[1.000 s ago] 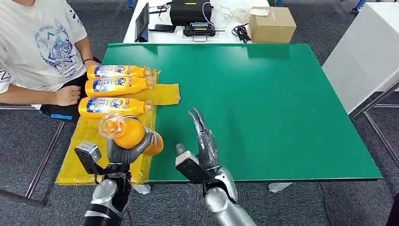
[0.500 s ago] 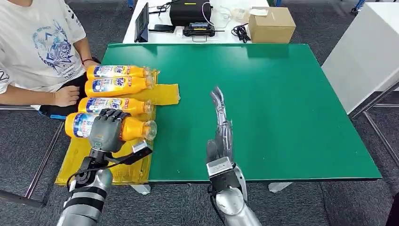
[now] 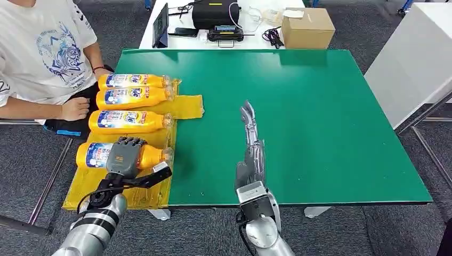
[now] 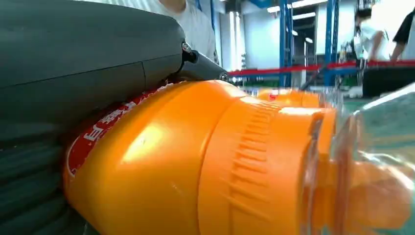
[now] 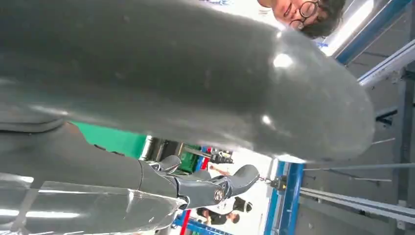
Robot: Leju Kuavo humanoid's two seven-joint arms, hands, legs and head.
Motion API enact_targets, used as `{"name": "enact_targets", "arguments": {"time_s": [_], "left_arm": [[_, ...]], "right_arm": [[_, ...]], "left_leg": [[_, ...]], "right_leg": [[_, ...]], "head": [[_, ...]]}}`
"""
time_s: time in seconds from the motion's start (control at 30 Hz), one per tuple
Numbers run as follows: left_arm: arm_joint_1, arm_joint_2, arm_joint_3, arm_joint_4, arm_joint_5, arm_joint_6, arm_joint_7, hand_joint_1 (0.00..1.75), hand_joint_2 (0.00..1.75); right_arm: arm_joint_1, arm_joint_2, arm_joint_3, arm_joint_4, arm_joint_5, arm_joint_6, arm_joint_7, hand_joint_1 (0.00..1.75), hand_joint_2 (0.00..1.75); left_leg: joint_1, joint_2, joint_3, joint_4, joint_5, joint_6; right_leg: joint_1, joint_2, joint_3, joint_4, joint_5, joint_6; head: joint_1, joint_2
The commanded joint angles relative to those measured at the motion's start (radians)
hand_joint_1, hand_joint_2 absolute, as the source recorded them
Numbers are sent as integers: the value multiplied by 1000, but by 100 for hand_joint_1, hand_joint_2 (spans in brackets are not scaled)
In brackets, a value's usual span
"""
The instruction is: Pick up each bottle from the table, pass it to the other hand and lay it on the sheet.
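My left hand (image 3: 123, 155) grips an orange bottle (image 3: 150, 156) that is on its side just above the yellow sheet (image 3: 184, 106), cap end toward the green table (image 3: 320, 117). Up close, the left wrist view has the same orange bottle (image 4: 195, 161) against my left hand (image 4: 73, 73). Three more orange bottles lie in a row on the sheet beyond it, the nearest bottle (image 3: 128, 121) just past my fingers. My right hand (image 3: 251, 149) is over the table's near part, fingers stretched straight out, holding nothing. Its thumb (image 5: 186, 73) looms large in the right wrist view.
A person (image 3: 42, 53) in a white shirt sits at the left beside the sheet, one hand (image 3: 76, 108) near the bottles. A white desk behind the table carries a cardboard box (image 3: 307, 26), a black case (image 3: 216, 13) and cables. A white cabinet (image 3: 416, 58) stands at the right.
My left hand has turned the bottle from cap-up to lying flat and is lowering it toward the sheet. My right hand swung away to the right and straightened its fingers.
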Motion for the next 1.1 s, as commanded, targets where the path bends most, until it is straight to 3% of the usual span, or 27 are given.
{"name": "enact_targets", "arguments": {"time_s": [0.03,0.23,0.27,0.67,0.7,0.83,0.93,0.97,1.1], "left_arm": [[-74,36,-41,153,3,-1,-1,175,175],[-74,36,-41,153,3,-1,-1,175,175],[-82,40,-40,181,15,-4,-8,175,175],[-139,66,-69,296,65,-227,-15,175,175],[-150,64,-64,320,78,-309,-1,0,175],[-140,45,7,310,223,-438,-76,0,175],[-131,43,70,310,384,-641,-136,0,175],[-127,47,79,309,410,-673,-145,0,0],[-108,71,69,309,519,-796,-165,0,0]], "right_arm": [[-14,-35,-14,7,-4,2,3,0,0],[-14,-35,-14,7,-4,2,3,0,0],[-14,-34,-13,13,-5,9,-1,0,175],[-31,-16,-10,79,-9,77,17,0,175],[-34,-16,-11,85,-7,87,25,0,175],[-39,-9,-26,102,-11,104,30,0,175],[-50,-4,-31,134,-26,126,29,0,175],[-53,-3,-32,142,-30,130,28,0,175],[-73,2,-31,192,-49,144,22,0,175]], "left_leg": [[1,0,2,0,-1,-1],[0,0,2,-1,0,-1],[1,0,4,0,-1,-1],[1,0,7,-2,-1,-1],[0,-1,7,-2,0,-1],[0,-1,11,-2,0,-1],[0,1,15,-3,-1,-1],[0,1,15,-3,-1,-1],[0,-2,20,-4,0,-2]], "right_leg": [[1,-1,2,-1,-1,-1],[0,0,2,-1,0,-1],[1,0,5,-1,-1,-2],[1,1,8,-1,0,-2],[0,0,8,-1,0,-1],[0,1,12,-1,0,-1],[0,3,16,-2,0,-2],[0,2,16,-2,0,-2],[0,0,21,-3,0,-2]], "head": [[0,0],[0,0],[0,0],[0,0],[0,0],[0,0],[0,0],[-1,0],[0,0]]}}
